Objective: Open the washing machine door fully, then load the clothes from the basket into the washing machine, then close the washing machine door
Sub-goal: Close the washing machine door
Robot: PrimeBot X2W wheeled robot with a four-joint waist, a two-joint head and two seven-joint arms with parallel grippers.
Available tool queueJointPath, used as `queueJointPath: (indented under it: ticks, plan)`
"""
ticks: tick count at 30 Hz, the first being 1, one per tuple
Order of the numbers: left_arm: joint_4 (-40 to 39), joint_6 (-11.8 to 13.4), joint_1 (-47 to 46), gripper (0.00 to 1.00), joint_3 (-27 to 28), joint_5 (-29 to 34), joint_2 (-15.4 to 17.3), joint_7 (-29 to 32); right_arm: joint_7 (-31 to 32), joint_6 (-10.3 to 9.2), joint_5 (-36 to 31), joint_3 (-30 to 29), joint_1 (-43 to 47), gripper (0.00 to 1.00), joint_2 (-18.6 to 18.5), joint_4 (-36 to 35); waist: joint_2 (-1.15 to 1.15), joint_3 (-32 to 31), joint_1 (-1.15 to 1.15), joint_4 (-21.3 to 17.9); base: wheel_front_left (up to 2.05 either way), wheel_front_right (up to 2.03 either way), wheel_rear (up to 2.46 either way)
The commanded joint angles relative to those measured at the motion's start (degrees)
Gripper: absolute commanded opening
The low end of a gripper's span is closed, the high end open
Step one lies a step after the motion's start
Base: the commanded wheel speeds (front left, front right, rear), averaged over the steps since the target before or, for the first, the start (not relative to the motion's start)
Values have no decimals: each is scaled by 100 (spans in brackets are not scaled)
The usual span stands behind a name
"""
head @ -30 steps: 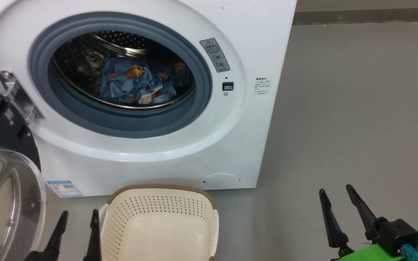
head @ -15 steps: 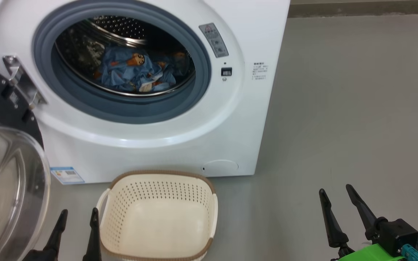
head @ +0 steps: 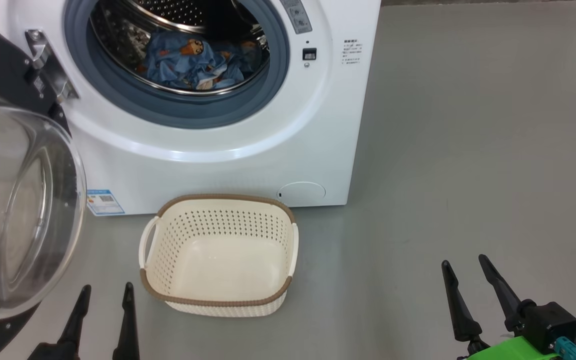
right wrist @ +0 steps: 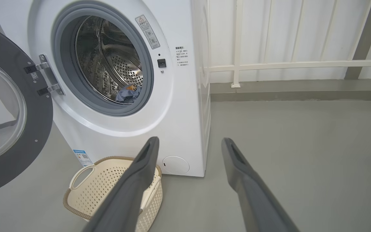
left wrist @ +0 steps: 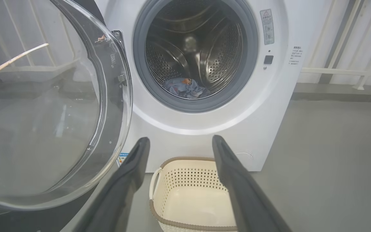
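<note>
The white washing machine (head: 268, 165) stands ahead with its round door (head: 13, 200) swung wide open to the left, glass bowl facing me. Light-blue clothes (head: 188, 62) with orange figures lie inside the steel drum. The same clothes (left wrist: 185, 88) show low in the drum in the left wrist view, and a fold of the clothes (right wrist: 127, 94) in the right wrist view. The cream basket (head: 218, 300) sits empty on the floor before the machine. My left gripper (head: 104, 292) is open just left of the basket. My right gripper (head: 465, 265) is open, well to the right over bare floor.
Grey floor (head: 468, 150) stretches to the right of the machine. A white railing (right wrist: 285, 66) and pale wall run behind. The open door (left wrist: 43, 112) takes up the space at the left, close to my left gripper.
The head view has shifted so machine and basket sit higher and farther in the picture; the whole basket now shows. Both grippers keep their places and stay open.
</note>
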Motion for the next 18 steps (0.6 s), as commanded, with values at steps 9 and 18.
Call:
queueJointPath:
  ticks: [9,18]
  plan:
    - [-178,-67,-241,100,113,40,33,-36,-28,10,7,94,-104,100,-23,-141,0,7,0,13,-15,15,0]
    - [-206,-32,-229,100,94,-4,33,-36,-28,10,-3,105,-113,100,-23,-141,0,13,0,41,0,0,0]
